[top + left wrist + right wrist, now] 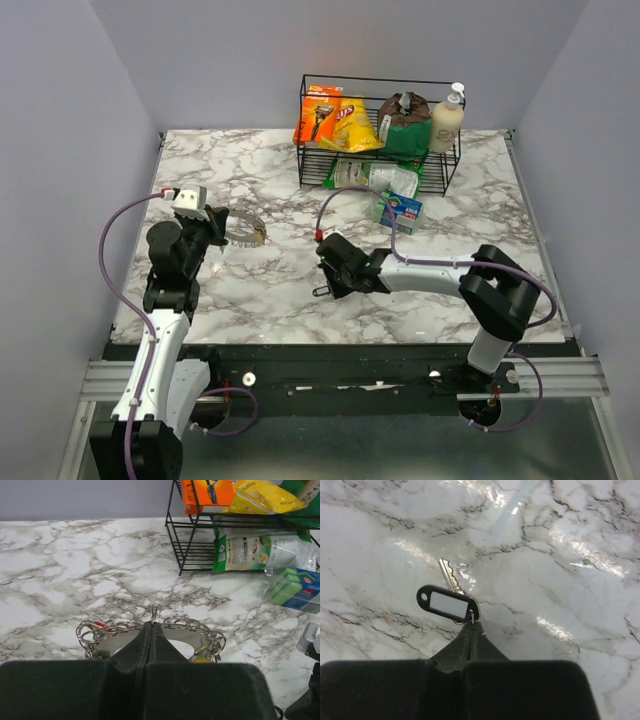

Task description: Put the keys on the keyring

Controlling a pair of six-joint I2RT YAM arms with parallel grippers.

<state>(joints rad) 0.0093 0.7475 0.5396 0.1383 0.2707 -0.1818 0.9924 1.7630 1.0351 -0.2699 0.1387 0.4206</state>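
My left gripper [153,624] is clamped on the keyring [155,611], which stands upright at its tips. My right gripper [472,624] is closed and pinches the tagged key [449,602] by its tiny loop just ahead. That thin hold could slip while threading.

The location is a robotics laboratory test cell, not a domestic room. Plain grey partition walls [60,150] enclose the work area at the left, top and right of the top view. A marble-pattern tabletop [480,200] fills the centre. An aluminium extrusion rail [560,378] runs along the lower edge, where the left arm [160,340] and the right arm [430,272] are mounted, each with exposed purple cabling [100,250]. A black wire basket [303,130] at upper centre holds staged packaged goods.
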